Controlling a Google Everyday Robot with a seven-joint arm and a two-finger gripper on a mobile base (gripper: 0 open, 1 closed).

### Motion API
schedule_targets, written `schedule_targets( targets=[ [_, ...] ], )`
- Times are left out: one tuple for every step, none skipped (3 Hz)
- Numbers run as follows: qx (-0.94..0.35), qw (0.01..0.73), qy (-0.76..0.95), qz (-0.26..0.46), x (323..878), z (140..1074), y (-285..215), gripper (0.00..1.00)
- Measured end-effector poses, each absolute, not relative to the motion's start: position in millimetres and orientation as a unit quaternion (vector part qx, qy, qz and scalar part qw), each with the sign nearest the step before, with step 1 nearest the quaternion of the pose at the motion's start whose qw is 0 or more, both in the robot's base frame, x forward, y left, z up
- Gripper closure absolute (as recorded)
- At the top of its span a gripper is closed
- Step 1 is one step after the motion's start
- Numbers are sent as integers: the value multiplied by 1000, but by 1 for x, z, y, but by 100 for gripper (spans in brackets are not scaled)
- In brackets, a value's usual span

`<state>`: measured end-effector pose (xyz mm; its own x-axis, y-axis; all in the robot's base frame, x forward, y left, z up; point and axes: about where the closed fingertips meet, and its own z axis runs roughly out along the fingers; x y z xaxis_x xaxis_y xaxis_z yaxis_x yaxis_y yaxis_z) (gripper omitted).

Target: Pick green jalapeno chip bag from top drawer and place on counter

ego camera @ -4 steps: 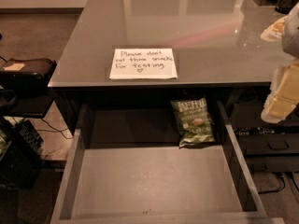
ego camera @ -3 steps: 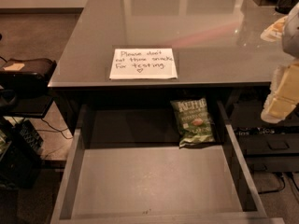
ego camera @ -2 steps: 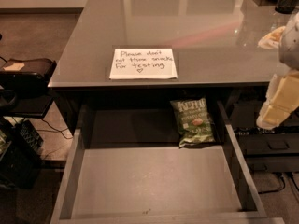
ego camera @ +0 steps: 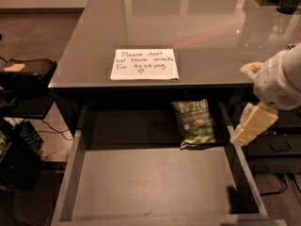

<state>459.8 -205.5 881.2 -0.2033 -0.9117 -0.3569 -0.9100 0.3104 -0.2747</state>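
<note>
Locate the green jalapeno chip bag (ego camera: 195, 122) in the top drawer (ego camera: 150, 182), which stands pulled out toward you below the near edge of the counter (ego camera: 188, 27). The bag lies flat on the drawer bottom in the far right part, close to the right wall but apart from it, with its far end in the shadow under the counter edge.

Note the bag's orientation. Its long axis runs near to far. The top with the white lettering points far, toward the counter, and the bottom seam points near. The axis is slightly skewed, with the top leaning a little to the left and the bottom to the right. The printed front faces up.

Find the gripper (ego camera: 251, 126) at the right edge of the scene, on the white arm (ego camera: 282, 79). It hangs over the drawer's right wall, just right of the bag and not touching it. It is spread open.

The handwritten paper note (ego camera: 144, 64) lies on the counter near its near edge, left of the bag's line.
</note>
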Motion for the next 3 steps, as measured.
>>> schedule_targets(
  targets=[
    [-567,245,786,16,473,834,-193,0],
    [-550,237,800,38,479,794,-184,0],
    [-545,230,805,34,477,793,-188,0]
  ],
)
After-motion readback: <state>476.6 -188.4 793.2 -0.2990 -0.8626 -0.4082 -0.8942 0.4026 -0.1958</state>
